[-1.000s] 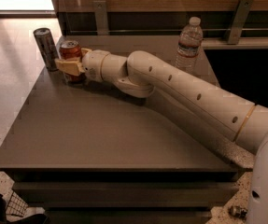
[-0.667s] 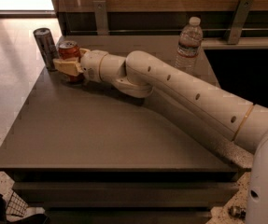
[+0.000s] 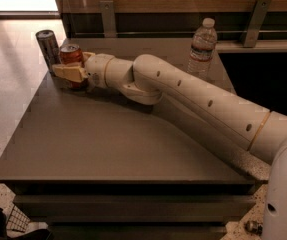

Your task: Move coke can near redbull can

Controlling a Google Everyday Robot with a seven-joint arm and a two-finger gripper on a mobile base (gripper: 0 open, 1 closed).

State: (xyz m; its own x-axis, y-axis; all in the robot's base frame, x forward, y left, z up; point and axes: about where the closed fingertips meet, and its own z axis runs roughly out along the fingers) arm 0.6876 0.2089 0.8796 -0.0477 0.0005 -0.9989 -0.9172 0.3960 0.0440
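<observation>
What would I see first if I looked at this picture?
A big white arm stretches across the dark table, from the near right corner to the far left one. Its gripper is right at a red can there, which stands close beside a tall dark can. A water bottle stands alone at the far edge, to the right.

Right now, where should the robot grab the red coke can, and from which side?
Grip the coke can around its round middle, coming sideways from the arm's side. It stands upright, and the redbull can blocks the other side. The gripper sits there now, around the can.
</observation>
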